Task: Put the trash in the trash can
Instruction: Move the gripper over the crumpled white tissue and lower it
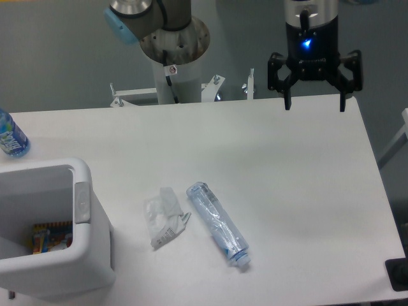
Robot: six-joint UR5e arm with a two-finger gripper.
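Task looks barely begun. Both trash pieces lie on the worktop (287, 191), neither in the trash can (89, 255).

Hand (313, 102) hangs over the far right part of the worktop, fingers spread apart, holding nothing, well apart from both pieces.

Wrapper (164, 218): crumpled, whitish, translucent film, irregular folds, lying flat near the middle front. Looks light and floppy, so likely to deform under a pinch.

Crushed bottle (217, 224): just beside the wrapper on its right, lying on its side at a diagonal, cap end toward the front edge. Clear thin plastic, dented along its length, clear cap. It may roll or slip, judging by the smooth skin.

Trash can: front left corner, white smooth plastic, rectangular with rounded corners, thick rim, grey tab on the side facing the wrapper. Open top. Something colourful already sits at the bottom; cannot tell what it is.

A second bottle with a blue label (11, 135) stands at the far left edge, partly cut off, not part of the job.

Left to do: two pick-and-drops, wrapper and crushed bottle.
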